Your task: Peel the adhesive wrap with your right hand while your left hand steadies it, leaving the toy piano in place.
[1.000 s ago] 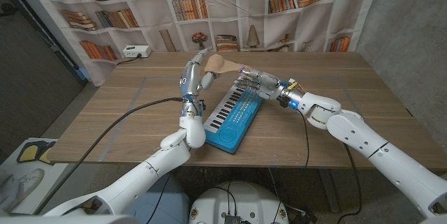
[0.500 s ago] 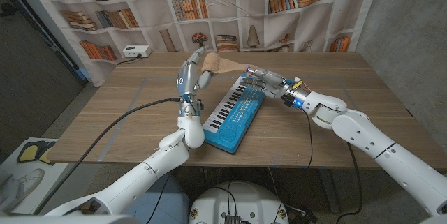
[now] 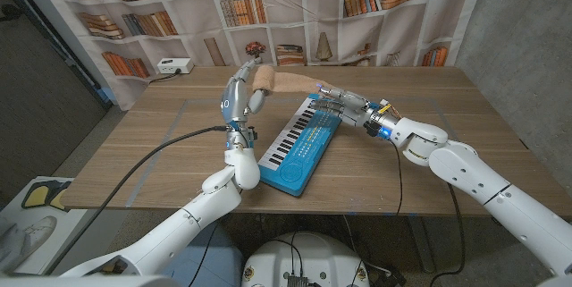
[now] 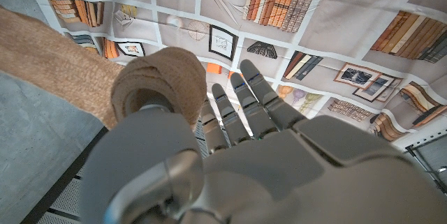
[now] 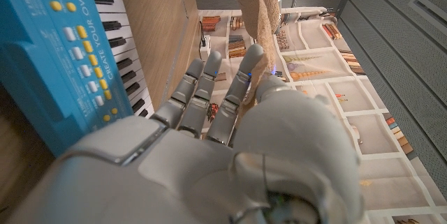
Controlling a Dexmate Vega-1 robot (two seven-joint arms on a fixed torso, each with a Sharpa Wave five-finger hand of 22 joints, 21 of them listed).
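Adhesive wrap (image 3: 284,80): soft, light, clingy strip; left hand (image 3: 239,97) grips the roll, right hand (image 3: 338,104) pinches its free end, probably the best hold.

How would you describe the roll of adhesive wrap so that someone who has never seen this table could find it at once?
Start at the wooden table and find the blue toy piano lying near its middle. Just beyond the piano, the left hand holds up a tan roll of wrap, with a strip stretching across to the right hand. It is the only soft, beige thing there, held above the table.
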